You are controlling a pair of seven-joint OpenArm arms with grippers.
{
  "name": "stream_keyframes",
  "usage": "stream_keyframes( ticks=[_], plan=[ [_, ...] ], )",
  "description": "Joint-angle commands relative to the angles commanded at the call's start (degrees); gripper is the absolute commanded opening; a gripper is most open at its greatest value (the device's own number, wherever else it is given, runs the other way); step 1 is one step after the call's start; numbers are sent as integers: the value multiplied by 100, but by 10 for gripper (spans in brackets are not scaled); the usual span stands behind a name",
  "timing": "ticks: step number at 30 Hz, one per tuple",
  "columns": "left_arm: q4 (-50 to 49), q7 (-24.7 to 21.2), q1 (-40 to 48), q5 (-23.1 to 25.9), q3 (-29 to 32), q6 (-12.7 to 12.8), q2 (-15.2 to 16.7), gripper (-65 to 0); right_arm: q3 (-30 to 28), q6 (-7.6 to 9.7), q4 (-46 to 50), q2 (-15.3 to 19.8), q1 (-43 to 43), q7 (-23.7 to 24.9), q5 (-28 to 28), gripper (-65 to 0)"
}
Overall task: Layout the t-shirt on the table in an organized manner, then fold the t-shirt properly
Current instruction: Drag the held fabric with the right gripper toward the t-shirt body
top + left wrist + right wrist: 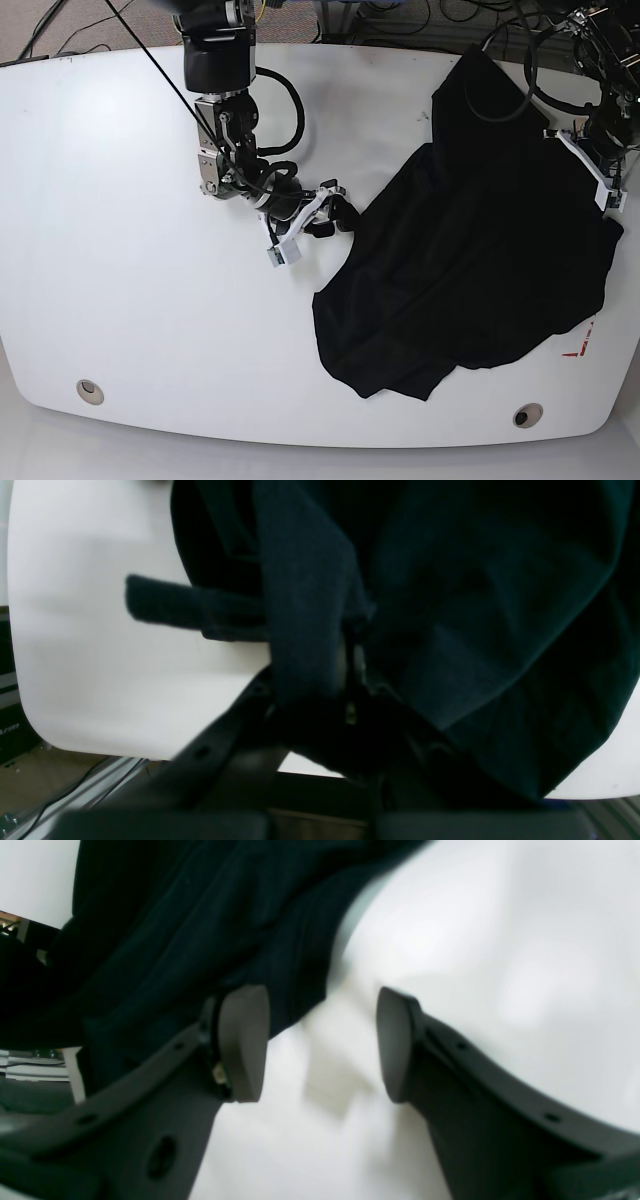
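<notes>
The plain black soft-fabric t-shirt [470, 270] lies crumpled across the side of the glossy white counter [130, 250] that sits right in the base view, one part lifted toward the far edge. The left gripper [350, 665] appears clamped on a fold of it, though cloth hides the fingertips. The right gripper [322, 1042] stands wide apart, holding nothing, just beside the shirt's edge over bare counter.
</notes>
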Motion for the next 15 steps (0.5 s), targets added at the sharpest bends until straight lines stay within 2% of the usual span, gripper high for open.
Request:
stream_keyframes(
  ticks=[6, 11, 15],
  plan=[
    [0, 0, 0, 0, 9, 0, 0, -650, 0, 0, -167, -44, 35, 88, 0, -309],
    [0, 0, 0, 0, 9, 0, 0, -650, 0, 9, -554, -211, 246, 114, 0, -309],
    [0, 0, 0, 0, 9, 0, 0, -650, 0, 9, -756, -246, 308, 316, 0, -309]
  ],
)
